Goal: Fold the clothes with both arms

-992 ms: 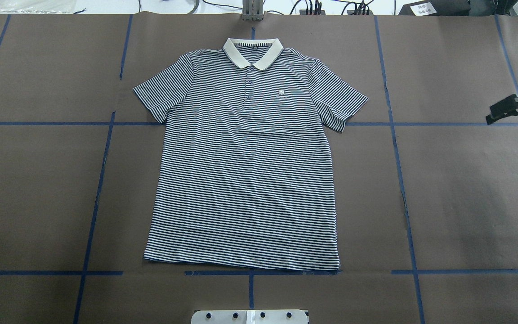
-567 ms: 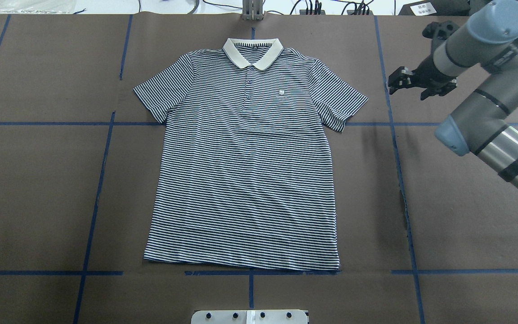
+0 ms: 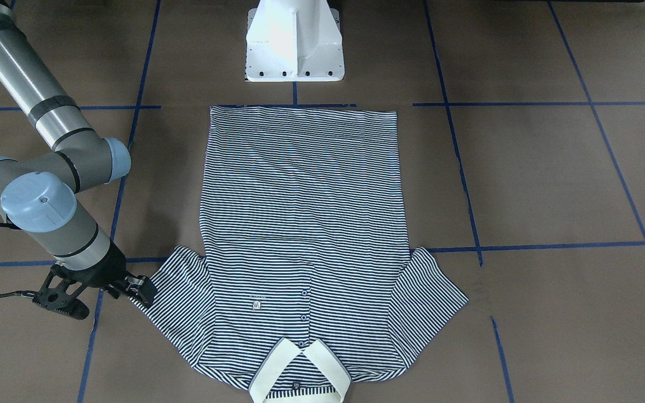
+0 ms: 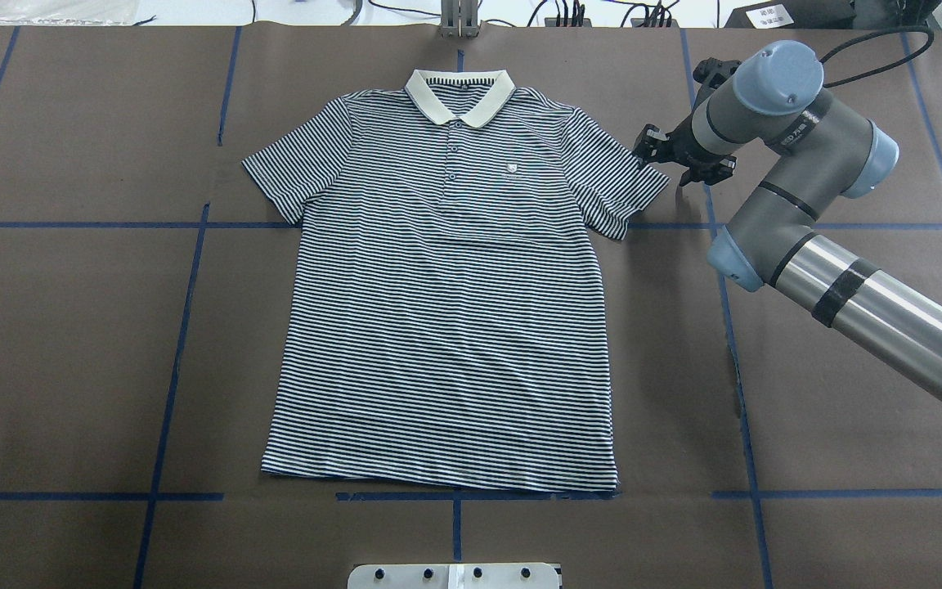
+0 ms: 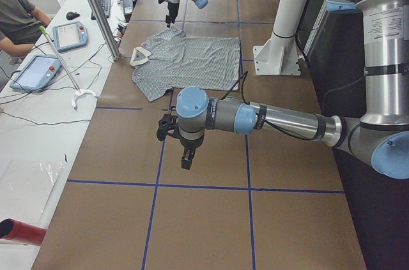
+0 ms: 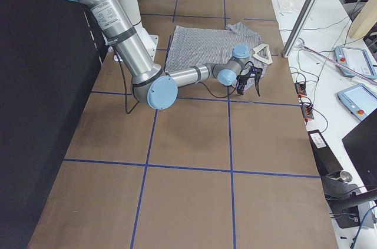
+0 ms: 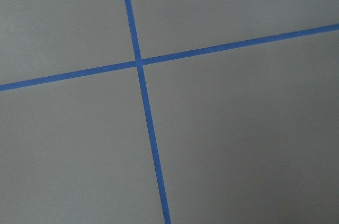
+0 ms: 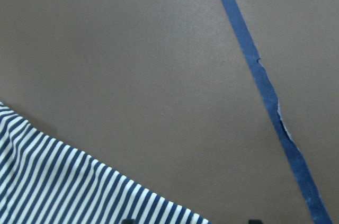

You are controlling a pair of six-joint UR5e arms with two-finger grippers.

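Now the right arm (image 4: 790, 204) reaches in from the right of the overhead view, elbow bent, wrist turned toward the polo shirt (image 4: 446, 327). The right jaws stand spread just beside its sleeve (image 4: 614, 184) hem, upper right of frame. The left arm (image 5: 281, 120) hangs high over the brown counter (image 4: 70, 343), outside that view; whether the left jaws are spread I cannot tell. The shirt lies flat mid-frame, collar (image 4: 460, 94) at top, amid blue tape lines (image 4: 70, 224). A moment ago the right jaws were further right, well off the sleeve; the shirt has not shifted.
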